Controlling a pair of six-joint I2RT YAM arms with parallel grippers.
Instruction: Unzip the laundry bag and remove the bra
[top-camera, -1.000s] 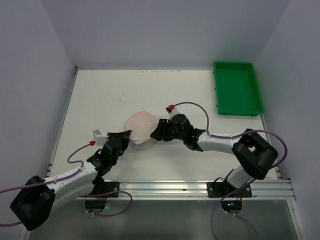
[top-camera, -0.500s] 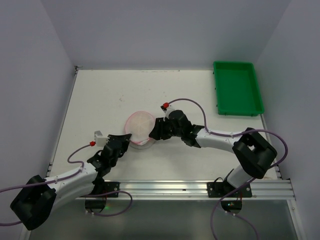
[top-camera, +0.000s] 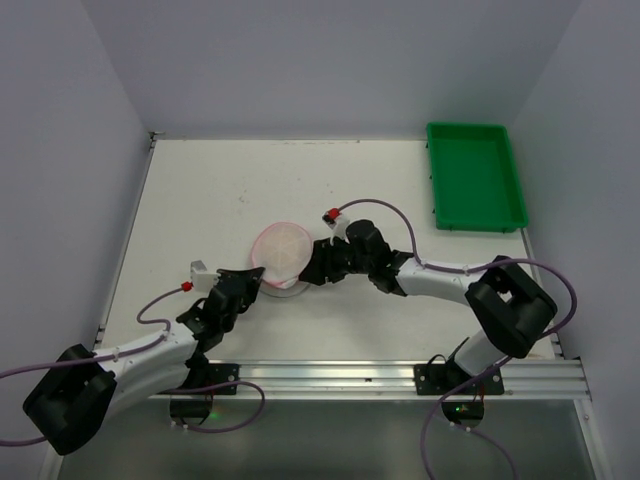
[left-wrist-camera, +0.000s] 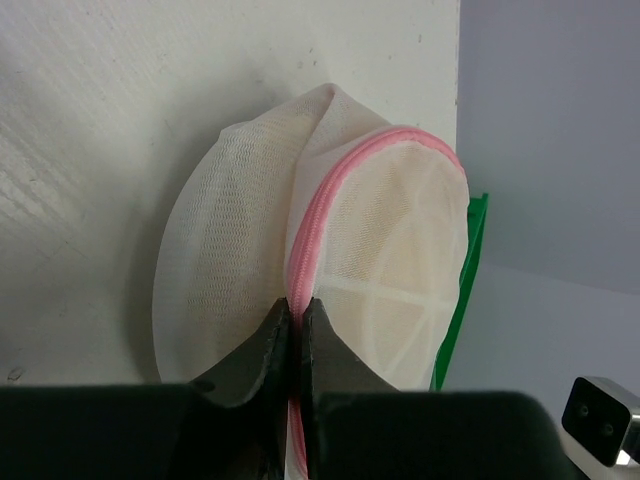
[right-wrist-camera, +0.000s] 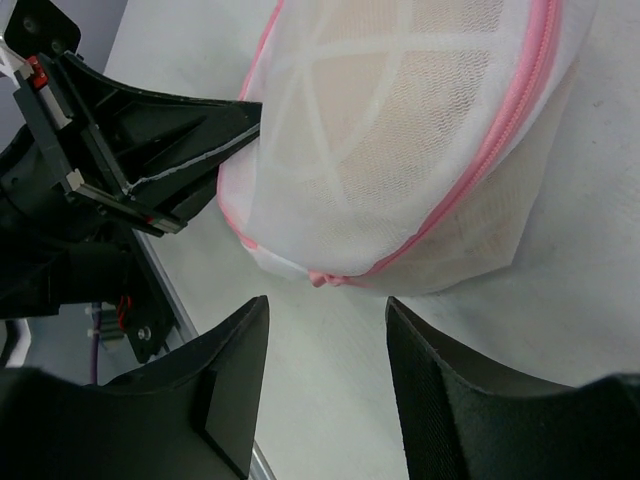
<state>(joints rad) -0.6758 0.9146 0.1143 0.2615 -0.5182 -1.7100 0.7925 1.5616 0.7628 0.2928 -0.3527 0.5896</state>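
The laundry bag, round white mesh with a pink zip edge, lies mid-table. My left gripper is shut on its pink zip edge at the near-left side; the left wrist view shows the jaws pinching the zip of the bag. My right gripper is open at the bag's right side. In the right wrist view it straddles bare table just short of the pink zip pull on the bag. A beige-tan shape, the bra, shows through the mesh.
A green tray stands at the back right, and its edge shows in the left wrist view. The left arm sits close beside the bag in the right wrist view. The aluminium rail runs along the near edge.
The right wrist has turned and shifted slightly beside the bag. The left gripper has stayed at the bag's near edge. The bag has barely moved.
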